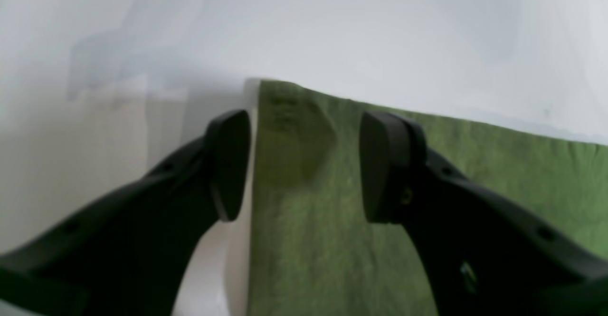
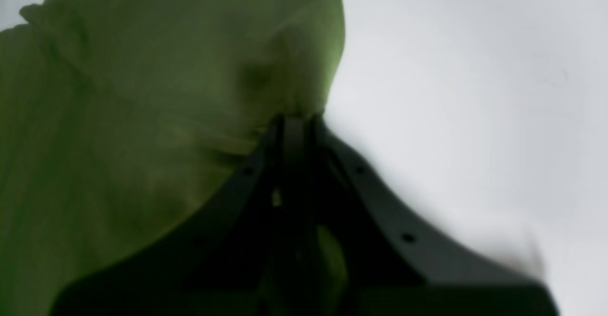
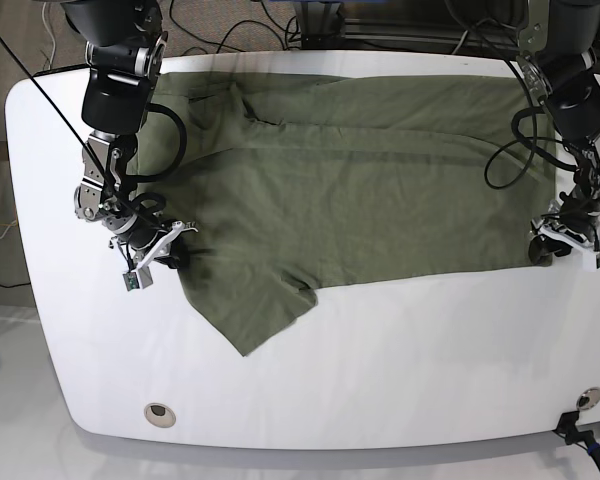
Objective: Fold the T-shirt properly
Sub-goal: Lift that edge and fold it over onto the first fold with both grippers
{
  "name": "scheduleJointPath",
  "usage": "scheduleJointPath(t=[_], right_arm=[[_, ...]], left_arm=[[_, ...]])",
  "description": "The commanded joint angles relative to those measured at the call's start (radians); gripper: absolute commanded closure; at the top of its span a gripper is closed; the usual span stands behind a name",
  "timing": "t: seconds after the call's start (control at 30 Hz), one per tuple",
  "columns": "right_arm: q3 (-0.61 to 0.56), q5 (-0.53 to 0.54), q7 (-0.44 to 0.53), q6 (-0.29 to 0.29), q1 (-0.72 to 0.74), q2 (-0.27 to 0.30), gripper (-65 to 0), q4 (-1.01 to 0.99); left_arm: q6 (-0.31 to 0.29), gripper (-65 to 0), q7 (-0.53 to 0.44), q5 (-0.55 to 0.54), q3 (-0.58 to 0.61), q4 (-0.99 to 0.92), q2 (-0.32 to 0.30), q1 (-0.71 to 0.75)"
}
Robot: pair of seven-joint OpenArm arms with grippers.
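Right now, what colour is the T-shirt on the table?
Plain olive green, no print; the T-shirt shows best in the base view.

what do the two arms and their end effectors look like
Both arms are black, with chunky rounded segments and looping black cables along them. The left end effector has two matte black curved fingers ending in flat rounded pads, with small screw holes. The right end effector has the same black fingers; in the base view silver-white parts show at its wrist.

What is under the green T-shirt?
The white table is under the T-shirt; bare tabletop shows around most of it. The cloth hides the part beneath it, so anything else lying there cannot be seen. The right gripper pinches one edge.
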Motion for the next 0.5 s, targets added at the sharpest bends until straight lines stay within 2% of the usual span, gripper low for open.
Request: scheduleJointPath(t=[0.0, 0.17, 0.23, 0.33, 0.47], right_arm=[[0.001, 0.002, 0.012, 0.006, 0.012, 0.013, 0.0, 0.012], [0.001, 0.002, 0.02, 0.006, 0.007, 0.013, 0.0, 0.012], [0.001, 0.002, 0.037, 0.006, 0.006, 0.013, 0.0, 0.011], [0.001, 0.002, 0.038, 0.006, 0.006, 0.013, 0.0, 0.011], [0.001, 0.002, 0.038, 0.006, 0.006, 0.013, 0.0, 0.011]], left_arm=[[0.001, -34.3, 0.02, 0.011, 0.002, 0.004, -0.01, -0.015], [0.001, -34.3, 0.02, 0.011, 0.004, 0.0, 0.018, -0.018], [-0.001, -34.3, 0.052, 0.011, 0.004, 0.0, 0.026, -0.016], [-0.061, -34.3, 0.064, 0.011, 0.004, 0.002, 0.047, -0.016], [-0.065, -34.3, 0.064, 0.011, -0.001, 0.002, 0.052, -0.015]])
